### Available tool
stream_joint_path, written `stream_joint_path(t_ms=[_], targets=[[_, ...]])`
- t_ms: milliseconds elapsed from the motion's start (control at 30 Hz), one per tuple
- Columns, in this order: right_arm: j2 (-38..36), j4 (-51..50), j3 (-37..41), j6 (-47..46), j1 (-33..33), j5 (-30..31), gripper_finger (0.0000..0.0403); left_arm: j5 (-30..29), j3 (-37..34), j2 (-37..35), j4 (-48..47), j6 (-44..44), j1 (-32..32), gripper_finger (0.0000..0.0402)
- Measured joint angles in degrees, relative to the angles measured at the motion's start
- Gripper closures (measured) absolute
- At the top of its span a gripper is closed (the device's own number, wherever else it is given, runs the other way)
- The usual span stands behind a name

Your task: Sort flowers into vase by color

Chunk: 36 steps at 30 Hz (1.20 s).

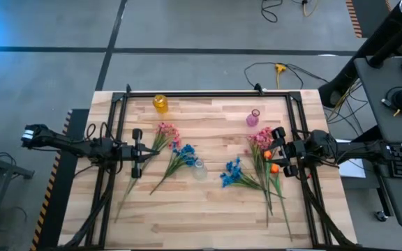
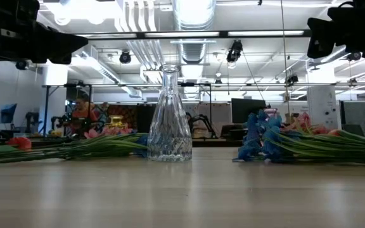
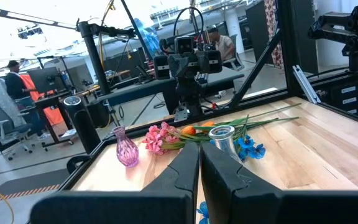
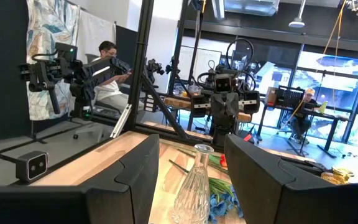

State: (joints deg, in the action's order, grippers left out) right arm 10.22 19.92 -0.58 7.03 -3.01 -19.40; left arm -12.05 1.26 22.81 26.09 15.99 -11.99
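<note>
Flowers lie flat on the wooden table [image 1: 208,216] in two bunches. A pink spray [image 1: 166,131] and a blue cluster [image 1: 183,152] lie at the left. Another blue cluster [image 1: 232,173], a pink spray [image 1: 260,138] and orange buds [image 1: 271,162] lie at the right. A clear glass vase [image 1: 199,169] [image 2: 170,114] stands upright between them. My left gripper [image 1: 137,152] [image 3: 199,149] is shut and level at the left, just left of the pink spray. My right gripper [image 1: 279,150] [image 4: 190,140] is open and level at the right, over the right bunch's blossoms.
A yellow vase [image 1: 160,103] and a small purple vase [image 1: 253,117] [image 3: 127,149] stand near the far edge. A black frame [image 1: 208,93] runs along the far edge and both sides. Bare wood lies toward the near edge. People sit at desks beyond the table.
</note>
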Motion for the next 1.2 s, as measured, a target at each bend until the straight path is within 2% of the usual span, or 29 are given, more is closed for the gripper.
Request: stream_joint_path(t_ms=[833, 900, 1000, 1100, 1200], targets=[[0.0, 0.0, 0.0, 0.0, 0.0, 0.0, 0.0227, 0.0, 0.0, 0.0, 0.2, -0.2, 0.0, 0.0401], [0.0, 0.0, 0.0, 0.0, 0.0, 0.0, 0.0227, 0.5, 0.0, 0.0, 1.2, -4.7, 0.0, 0.0401], [0.0, 0.1, 0.0, -0.9, 0.0, 0.0, 0.0227, 1.1, 0.0, 0.0, 2.9, -18.8, -0.1, 0.0401], [0.0, 0.3, 0.0, -9.6, 0.0, 0.0, 0.0227, -0.1, 0.0, 0.0, 6.1, -29.3, 0.0, 0.0401], [0.0, 3.8, 0.0, -16.9, 0.0, 1.1, 0.0227, -0.6, 0.0, -0.1, 9.9, -34.9, 0.0, 0.0401]])
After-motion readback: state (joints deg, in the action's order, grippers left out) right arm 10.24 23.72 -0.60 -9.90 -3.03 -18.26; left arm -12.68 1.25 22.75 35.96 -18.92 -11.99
